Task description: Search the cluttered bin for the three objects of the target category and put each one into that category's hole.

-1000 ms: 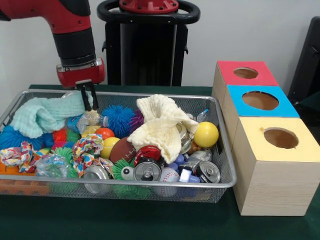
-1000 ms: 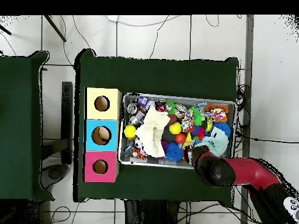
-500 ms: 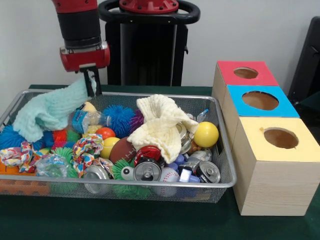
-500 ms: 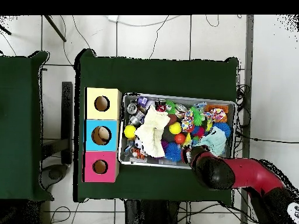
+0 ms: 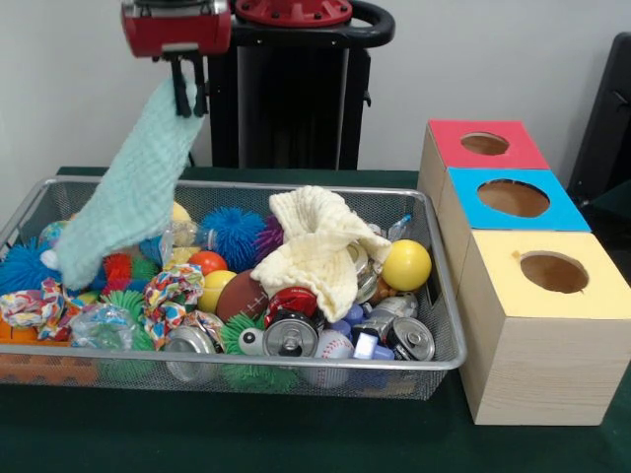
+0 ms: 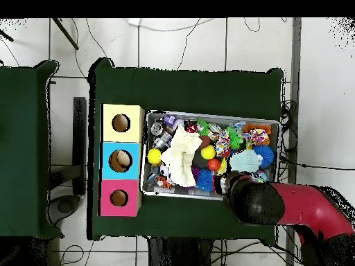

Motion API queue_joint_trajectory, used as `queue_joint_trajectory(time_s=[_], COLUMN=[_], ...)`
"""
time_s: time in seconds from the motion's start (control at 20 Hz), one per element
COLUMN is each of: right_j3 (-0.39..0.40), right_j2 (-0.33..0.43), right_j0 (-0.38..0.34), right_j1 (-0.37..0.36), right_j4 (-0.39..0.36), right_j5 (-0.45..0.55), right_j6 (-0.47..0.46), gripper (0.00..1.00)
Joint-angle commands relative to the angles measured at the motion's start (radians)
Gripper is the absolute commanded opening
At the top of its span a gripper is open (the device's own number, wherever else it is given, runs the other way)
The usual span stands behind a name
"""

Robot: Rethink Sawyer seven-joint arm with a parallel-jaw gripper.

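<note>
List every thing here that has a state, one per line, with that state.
gripper: shut on the mint cloth, raised above the bin
mint cloth: hanging, lower end in the bin
cream cloth: crumpled on the clutter
wire mesh bin: full
red box: hole open
blue box: hole open
yellow box: hole open
</note>
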Motion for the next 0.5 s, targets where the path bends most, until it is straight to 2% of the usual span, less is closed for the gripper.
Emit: queue_joint_trajectory(time_s=[0.05,0.25,0.5], right_j3=[-0.096,-0.178,-0.237], right_j2=[0.031,0.017,0.002], right_j0=[0.076,0.122,0.167], right_j1=[-0.154,-0.177,-0.191], right_j4=[0.112,0.124,0.116], right_j5=[0.311,0.452,0.524], right_j6=[-0.044,-0.025,0.01], gripper=[0.0,0.0,0.0])
